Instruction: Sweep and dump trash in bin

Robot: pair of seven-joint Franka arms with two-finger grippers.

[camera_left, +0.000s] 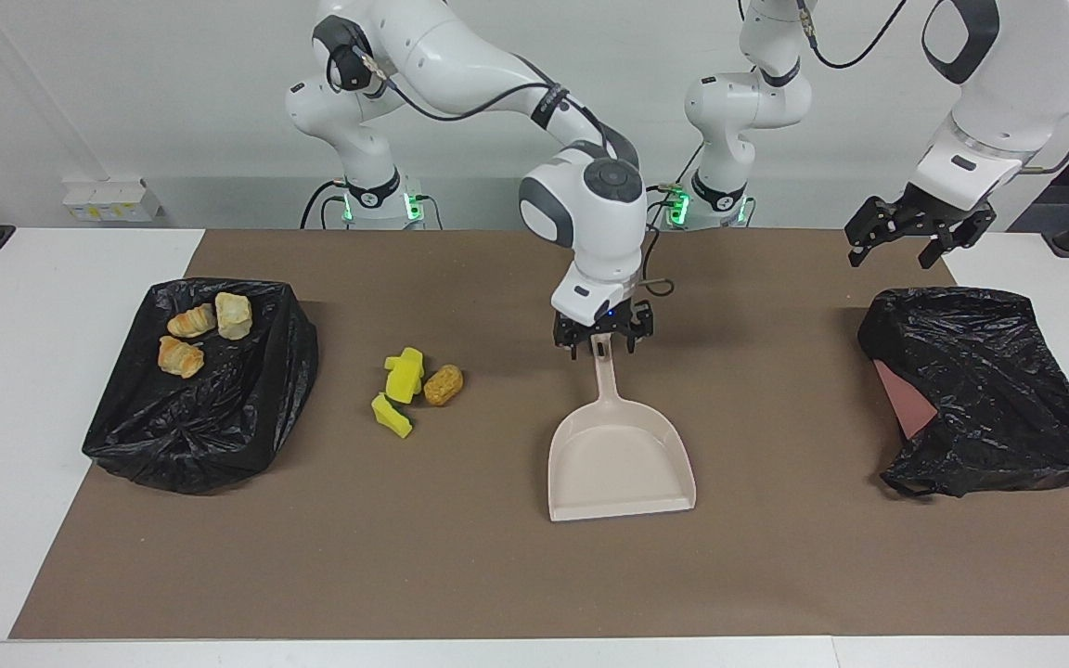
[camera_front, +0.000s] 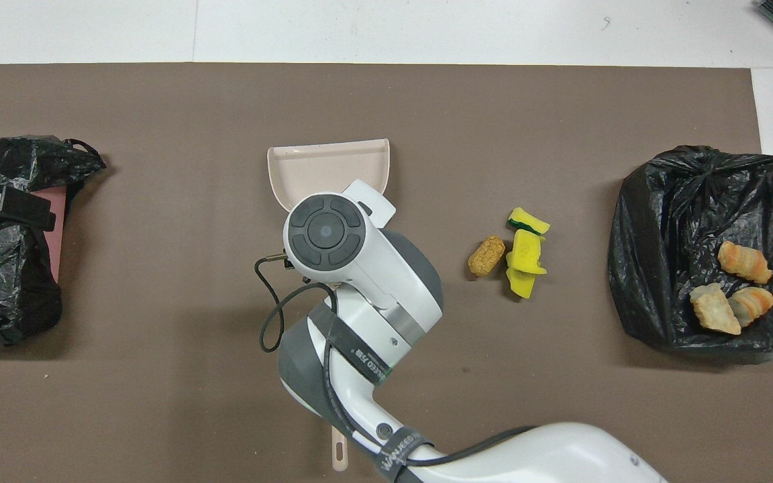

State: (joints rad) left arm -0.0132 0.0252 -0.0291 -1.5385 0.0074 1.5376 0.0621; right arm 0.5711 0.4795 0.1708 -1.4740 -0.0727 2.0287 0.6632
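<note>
Right pincer (camera_left: 602,345) is rising off the end of the dustpan handle (camera_left: 603,380), fingers spread on either side of it and not clamping, so we read it as open with nothing gripped. The dustpan (camera_left: 621,459) lies flat on the brown mat (camera_left: 497,575) mid-tabletop, handle toward the robots and mouth pointing away from them. The loose trash is beside it toward the right arm's end: yellow sponge chunks (camera_left: 400,385) touching a brown lump (camera_left: 443,384), all on the mat between the dustpan and the black-bagged bin (camera_left: 200,417). Three bread pieces (camera_left: 191,339) already lie on that bin's bag. Left pincer (camera_left: 910,243) waits, open and empty, raised near the other black bag (camera_left: 980,390) at the left arm's end. As we judge it, the step is about leaving the set-down dustpan and going for the brush. To do it well we would centre the fingers on the brush handle, come down square and close low, so the brush cannot swivel. The mouth does not face the scraps, so we would turn it toward them and keep the lip flat on the mat so the sponges don't slip under. The pile is tight, so one slow push should do, and we'd carry the pan level to the bin. The brush's handle end shows below the right arm in the overhead view.
</note>
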